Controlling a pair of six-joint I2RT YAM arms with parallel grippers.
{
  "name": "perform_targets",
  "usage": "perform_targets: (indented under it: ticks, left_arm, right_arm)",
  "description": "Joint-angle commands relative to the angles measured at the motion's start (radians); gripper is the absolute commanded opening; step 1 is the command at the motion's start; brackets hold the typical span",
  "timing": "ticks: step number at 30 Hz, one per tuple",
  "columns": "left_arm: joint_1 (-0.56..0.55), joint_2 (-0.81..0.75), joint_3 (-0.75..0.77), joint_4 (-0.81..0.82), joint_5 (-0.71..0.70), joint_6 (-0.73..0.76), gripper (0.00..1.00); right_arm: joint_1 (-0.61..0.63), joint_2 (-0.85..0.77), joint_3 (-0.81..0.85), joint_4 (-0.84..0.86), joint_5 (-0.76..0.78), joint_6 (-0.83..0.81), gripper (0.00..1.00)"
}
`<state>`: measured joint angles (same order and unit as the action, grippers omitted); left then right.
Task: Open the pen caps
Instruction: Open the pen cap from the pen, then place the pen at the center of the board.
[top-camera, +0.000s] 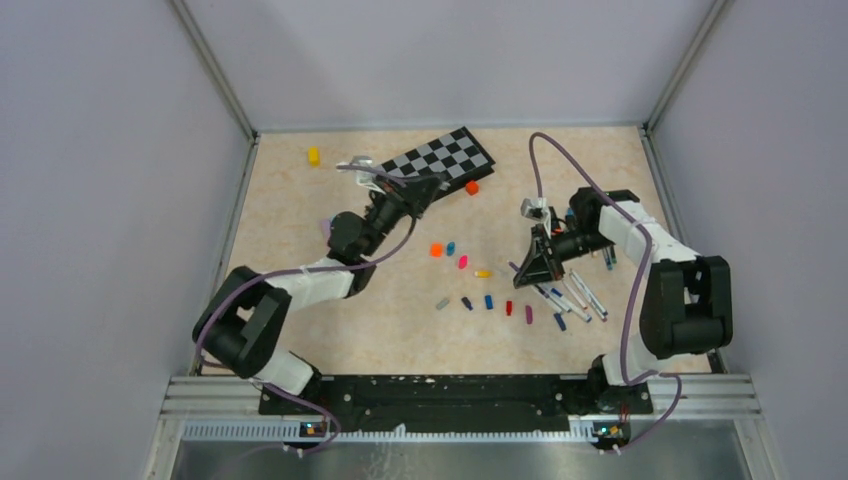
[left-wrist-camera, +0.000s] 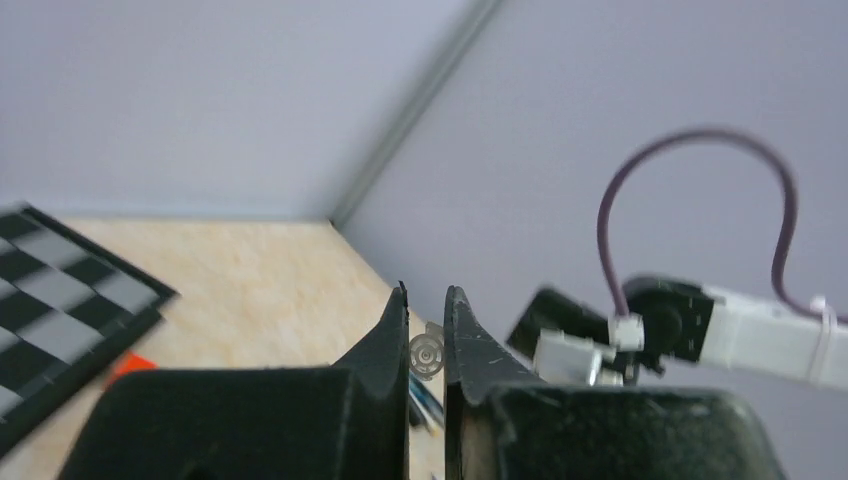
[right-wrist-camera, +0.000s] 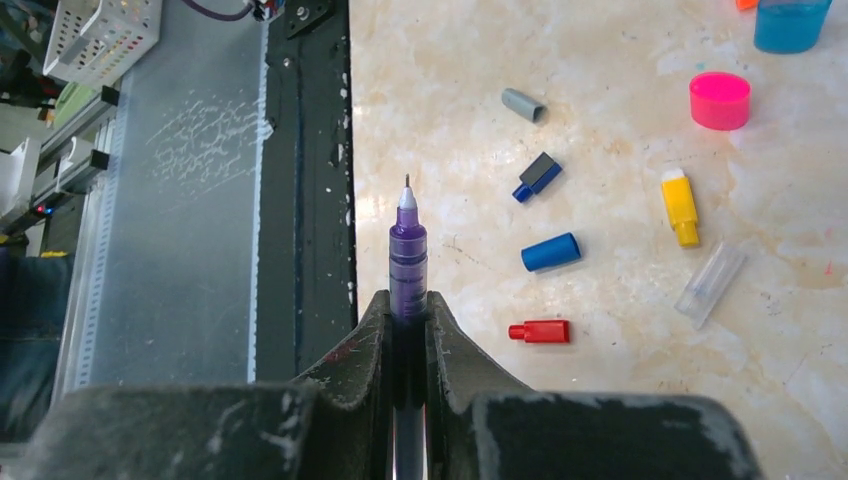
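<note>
Left gripper (top-camera: 436, 183): sat by the near edge of the chessboard (top-camera: 445, 157), pointing toward the right arm.
Left jaws: pressed almost together, only a slit between them; a small round end showed in them.
Right gripper (right-wrist-camera: 407, 305): was angled down over the table (top-camera: 300, 230), right of centre.
Right jaws: pinched a purple pen (right-wrist-camera: 407, 250) by its barrel.
Purple pen: was uncapped, its fine tip sticking out past the fingertips.
Caps (top-camera: 462, 262): lay loose on the table between the two grippers, none touching a gripper.
Caps, wrist view: grey (right-wrist-camera: 524, 104), dark blue (right-wrist-camera: 538, 177), blue (right-wrist-camera: 551, 252) and red (right-wrist-camera: 540, 331) lay nearest the pen tip; yellow (right-wrist-camera: 680, 206), pink (right-wrist-camera: 720, 100) and a clear one (right-wrist-camera: 710, 285) lay further off.
Pens (top-camera: 578, 297): lay in a loose bunch just beside the right gripper, on its right.
Orange block (top-camera: 471, 187): sat at the chessboard's near corner.
</note>
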<state>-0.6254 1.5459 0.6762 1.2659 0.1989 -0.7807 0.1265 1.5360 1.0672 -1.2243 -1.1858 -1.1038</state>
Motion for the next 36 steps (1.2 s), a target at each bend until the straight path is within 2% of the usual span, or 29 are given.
perform_targets:
  ticks: [1,5,11,14,17,21,26,36]
  left_arm:
    - [0.079,-0.121,0.009,0.045,-0.09,0.064,0.0]
    - [0.101,-0.155,-0.019,0.022,-0.018,0.072,0.0]
    - [0.109,-0.242,-0.142,-0.09,0.171,0.092,0.0]
    - [0.108,-0.3,-0.189,-0.211,0.238,0.13,0.0]
    - [0.108,-0.357,-0.209,-0.35,0.303,0.185,0.0]
    - [0.108,-0.432,-0.233,-0.51,0.332,0.253,0.0]
    - [0.107,-0.483,-0.298,-0.528,0.331,0.268,0.0]
    - [0.108,-0.495,-0.343,-0.505,0.329,0.264,0.0]
  right_arm:
    - [0.007,0.018,0.001,-0.005,0.026,-0.01,0.0]
    - [0.006,0.01,-0.009,0.084,0.076,0.084,0.0]
    - [-0.032,-0.103,-0.101,0.349,0.357,0.317,0.0]
    - [-0.113,-0.142,-0.117,0.384,0.427,0.342,0.0]
    - [-0.253,-0.168,-0.123,0.4,0.455,0.347,0.0]
    - [-0.389,-0.173,-0.127,0.408,0.528,0.339,0.03]
    - [-0.428,-0.153,-0.145,0.431,0.66,0.326,0.07]
    - [-0.441,-0.002,-0.12,0.469,0.712,0.315,0.11]
